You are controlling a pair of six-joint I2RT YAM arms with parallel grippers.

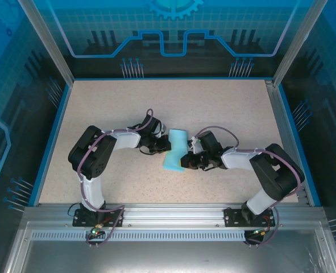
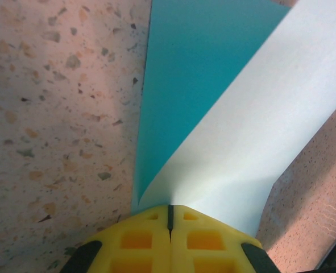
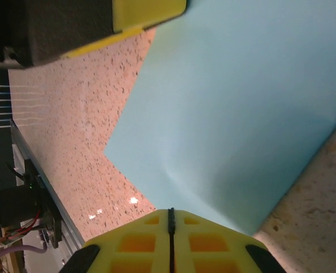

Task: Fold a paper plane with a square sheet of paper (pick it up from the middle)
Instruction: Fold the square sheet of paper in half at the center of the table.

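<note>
Light blue sheet of paper (image 1: 175,149) is sitting about mid-worktop (image 1: 173,102), looking like a narrow bent strip in the top view, long side running away from the arm bases. Left hand (image 1: 161,147) is meeting the sheet of paper at its left edge and right hand (image 1: 189,158) is meeting it at its right edge, so the sheet is lying between the two. In the left wrist view the left hand (image 2: 169,211) is showing yellow fingers pressed together, seam closed, and it is pinching the sheet of paper (image 2: 213,114) right at the tip. From there the sheet is curling up and away, with a darker teal face on one side and a pale face on the other, and speckled worktop (image 2: 54,114) is showing beside it. In the right wrist view the right hand (image 3: 170,215) is also pressing its fingers together with no gap, pinching the near edge of the sheet of paper (image 3: 241,114). The sheet is rising off the worktop (image 3: 71,114) here, with a soft dent near the tip, and the left hand (image 3: 148,14) is touching its far edge.
</note>
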